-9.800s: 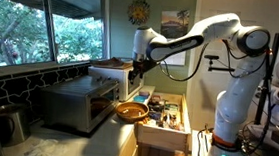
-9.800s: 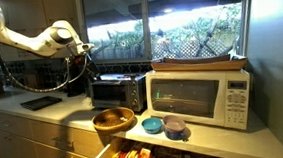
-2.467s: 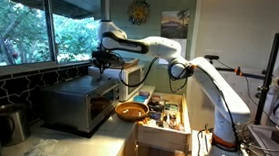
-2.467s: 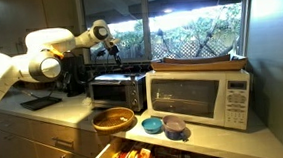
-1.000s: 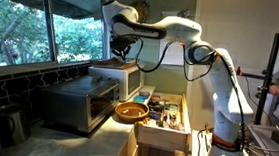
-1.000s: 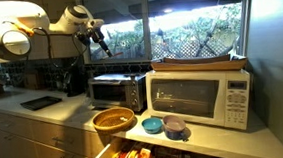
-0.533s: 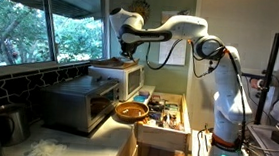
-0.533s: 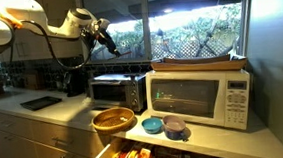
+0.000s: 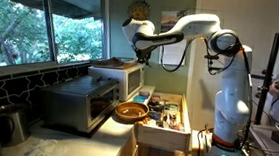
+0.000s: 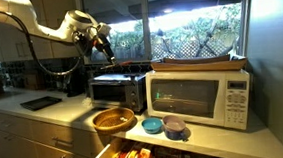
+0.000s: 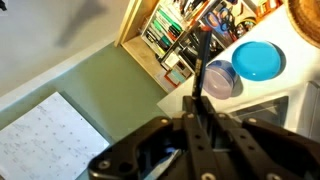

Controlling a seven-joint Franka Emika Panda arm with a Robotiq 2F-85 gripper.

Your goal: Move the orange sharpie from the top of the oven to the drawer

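Observation:
My gripper (image 11: 197, 102) is shut on a slim marker, the sharpie (image 11: 203, 60), which looks dark here and sticks out past the fingertips. In both exterior views the gripper (image 9: 145, 50) (image 10: 104, 43) hangs high in the air, above the counter appliances. The open drawer (image 9: 161, 137) (image 11: 152, 22) has light wooden sides and is full of small items; in the wrist view it lies far below, toward the top of the picture. The toaster oven (image 10: 117, 92) stands below and a little to the side of the gripper.
An orange bowl (image 9: 130, 111) (image 10: 113, 119) sits on the counter beside the drawer. Next to it are a blue bowl (image 11: 258, 60) and a purple one (image 11: 218, 78). A white microwave (image 10: 199, 96) carries a tray on top. Windows run behind the counter.
The arm has swung away from above the toaster oven toward the drawer side, with the gripper staying shut on the sharpie.

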